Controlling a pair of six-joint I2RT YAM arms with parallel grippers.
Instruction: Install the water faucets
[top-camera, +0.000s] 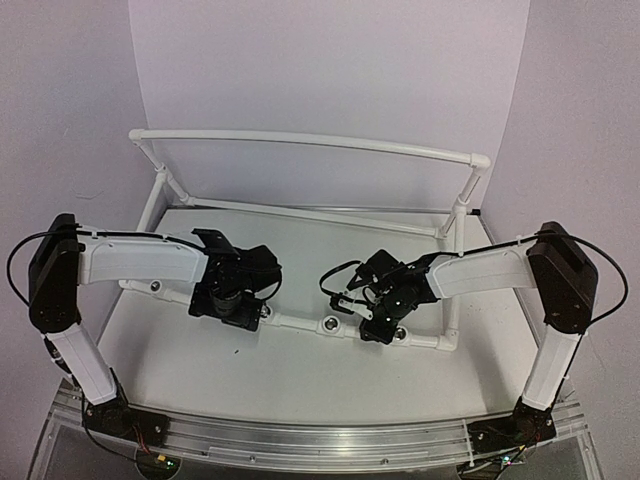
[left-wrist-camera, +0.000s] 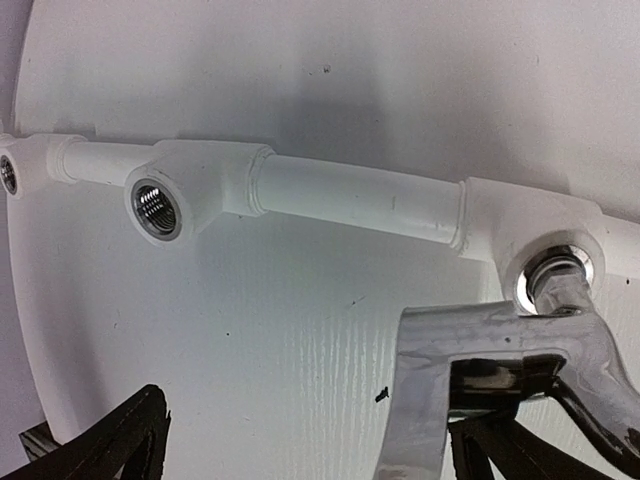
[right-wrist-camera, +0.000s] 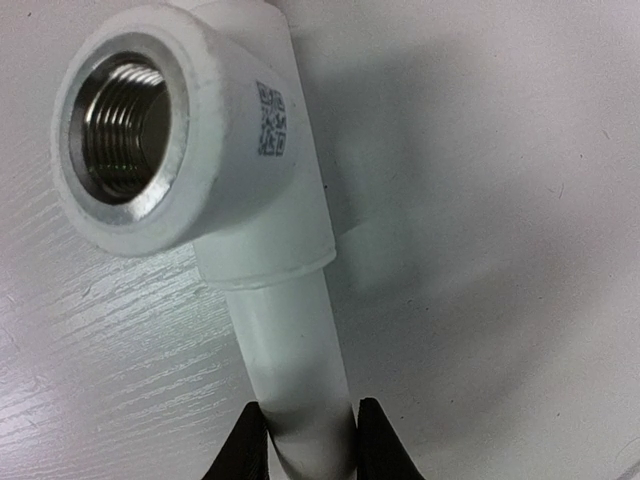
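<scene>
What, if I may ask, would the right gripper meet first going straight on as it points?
The right gripper would probably meet the white elbow fitting ahead along the pipe its jaws clamp.

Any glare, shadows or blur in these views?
Top view: even light, lilac cast, small detail soft. Left wrist: glare streaks on the shiny chrome faucet, otherwise sharp. Right wrist: white plastic elbow fitting crisp, casting a broad soft shadow rightward.

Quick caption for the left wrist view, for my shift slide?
Chrome faucet seated in one socket of the white pipe, left gripper open around it; the next socket along is empty.
</scene>
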